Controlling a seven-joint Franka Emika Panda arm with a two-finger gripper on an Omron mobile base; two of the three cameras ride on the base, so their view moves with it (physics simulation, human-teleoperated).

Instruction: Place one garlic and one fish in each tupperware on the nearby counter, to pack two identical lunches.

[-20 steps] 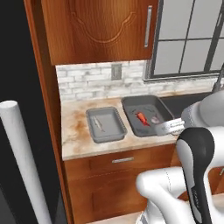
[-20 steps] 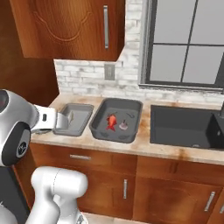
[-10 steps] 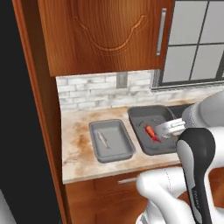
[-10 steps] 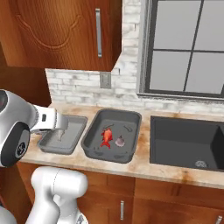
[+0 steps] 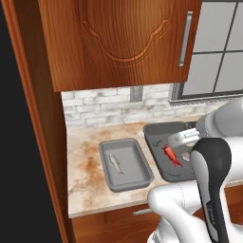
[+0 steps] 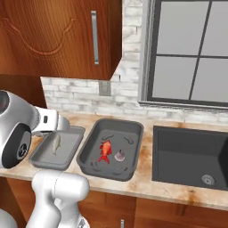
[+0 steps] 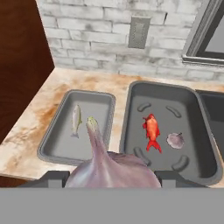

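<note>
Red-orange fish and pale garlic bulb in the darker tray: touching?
Apart. The hand view shows dark tray floor between the red-orange fish and the pale garlic bulb.

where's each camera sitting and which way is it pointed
Left base view: behind the arm's left, looking down at the counter; arm at lower right.
Right base view: behind its right, same counter; arm at lower left.
Hand view: on the hand, facing the trays; a garlic sits between the fingers.
All share the small tray with pale fish and big tray with red fish.
</note>
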